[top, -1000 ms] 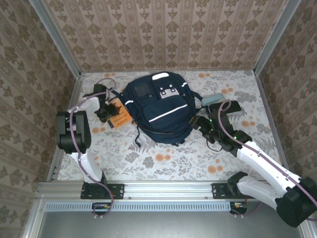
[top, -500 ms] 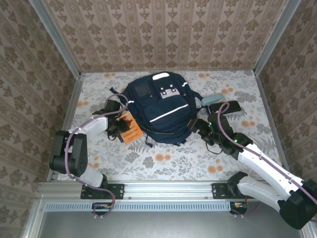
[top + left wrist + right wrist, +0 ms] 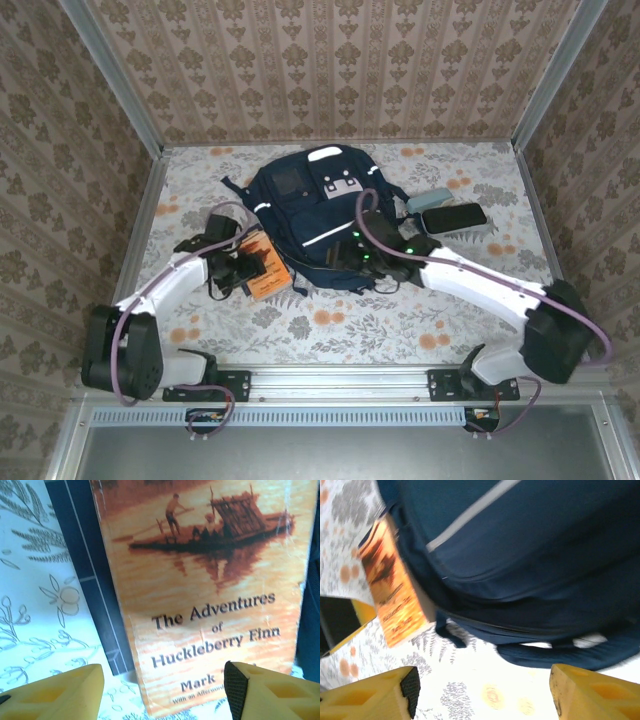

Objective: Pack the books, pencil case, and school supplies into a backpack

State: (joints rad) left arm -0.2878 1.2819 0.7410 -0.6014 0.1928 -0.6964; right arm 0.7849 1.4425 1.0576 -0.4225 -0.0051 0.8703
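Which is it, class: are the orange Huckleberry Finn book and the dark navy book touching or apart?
Touching. The left wrist view shows the orange book lying on the navy book, overlapping it, no gap at their shared edge.

Bright, even light from above filled the top view, leaving soft shadows beside the backpack (image 3: 310, 215). The left wrist picture looked washed out and bluish, with the orange book (image 3: 210, 595) soft; the right wrist picture was smeared by motion blur

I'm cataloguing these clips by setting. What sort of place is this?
Probably a staged robot test booth: wallpaper-patterned wall panels in aluminium framing, a floral-covered table, two arms bolted to a rail.
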